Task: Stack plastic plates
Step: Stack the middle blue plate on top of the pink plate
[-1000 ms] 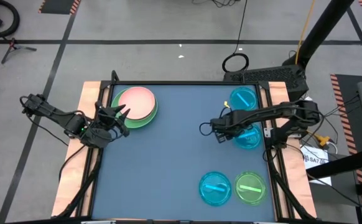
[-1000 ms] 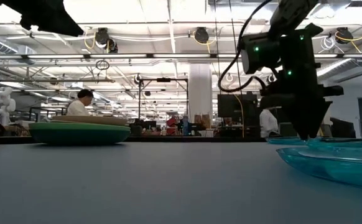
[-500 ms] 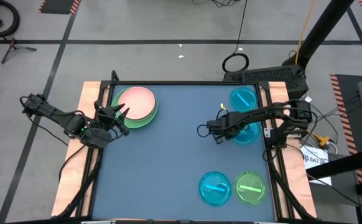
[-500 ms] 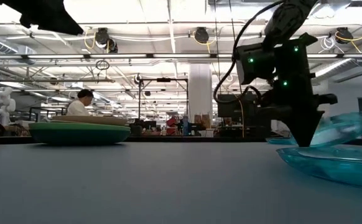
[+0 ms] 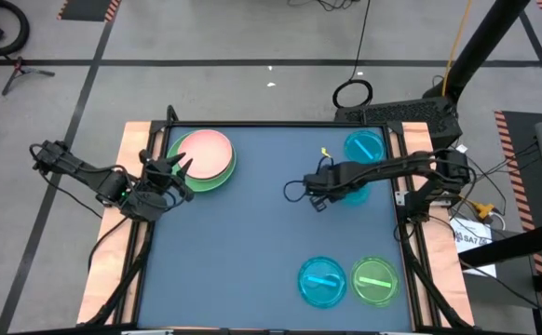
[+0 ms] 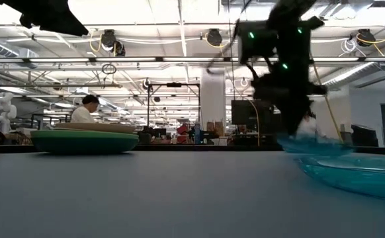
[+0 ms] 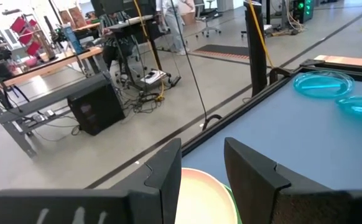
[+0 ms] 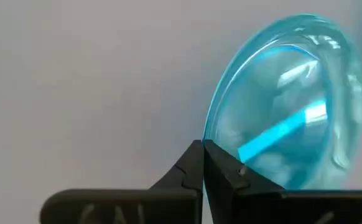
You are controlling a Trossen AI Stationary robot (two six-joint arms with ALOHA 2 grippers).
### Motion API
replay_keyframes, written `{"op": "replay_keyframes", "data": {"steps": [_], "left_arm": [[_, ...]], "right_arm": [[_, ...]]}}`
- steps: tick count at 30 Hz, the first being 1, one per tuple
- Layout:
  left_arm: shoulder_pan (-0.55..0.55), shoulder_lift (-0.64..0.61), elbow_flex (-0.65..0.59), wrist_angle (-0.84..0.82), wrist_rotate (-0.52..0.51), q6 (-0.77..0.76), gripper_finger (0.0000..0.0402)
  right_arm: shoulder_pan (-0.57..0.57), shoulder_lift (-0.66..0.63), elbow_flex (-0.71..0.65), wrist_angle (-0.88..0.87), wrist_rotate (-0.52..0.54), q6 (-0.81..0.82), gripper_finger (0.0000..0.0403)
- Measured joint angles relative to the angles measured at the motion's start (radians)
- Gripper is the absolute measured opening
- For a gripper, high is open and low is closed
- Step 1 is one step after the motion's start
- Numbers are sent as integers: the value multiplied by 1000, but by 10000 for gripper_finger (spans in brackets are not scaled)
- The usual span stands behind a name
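Observation:
A pink plate [image 5: 207, 152] lies on a green plate [image 5: 217, 177] at the table's far left; in the low view this stack [image 6: 83, 140] rests flat. My left gripper [image 5: 180, 173] hovers open at the stack's left rim, over the pink plate [image 7: 196, 198]. My right gripper [image 5: 318, 189] is shut on a translucent blue plate [image 5: 353, 194], mid-right of the table. Another blue plate [image 5: 364, 146] lies at the far right. A third blue plate [image 5: 322, 281] and a lime plate [image 5: 375, 281] lie near the front right. My right gripper pinches the blue plate's rim [image 8: 209, 138] between its two shut fingers, on the side toward the table's left. The fingers come from above, pointing down. The plate [image 6: 306, 143] is raised off the table top and stretches away from the fingers toward the right.
The dark table mat [image 5: 252, 242] is bare in the middle and at the front left. A raised black frame [image 5: 280, 125] runs along the table's far edge. Beyond the table, people sit and stand at benches in the room [image 6: 83, 109].
My right gripper has shut on the left rim of the blue plate. The plate first tipped up on that side, then came off the table. Gripper and plate have gone toward the table's left and a little up.

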Motion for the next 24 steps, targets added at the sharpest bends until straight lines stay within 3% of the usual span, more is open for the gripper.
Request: {"op": "replay_keyframes", "data": {"steps": [7,11,24], "left_arm": [[5,0,0,5,-13,0,129],[5,0,0,5,-29,3,129],[5,-2,0,15,-52,43,129]], "right_arm": [[43,28,206,43,112,-290,1],[53,73,313,110,119,-478,1],[50,417,738,257,219,-1067,0]]}}
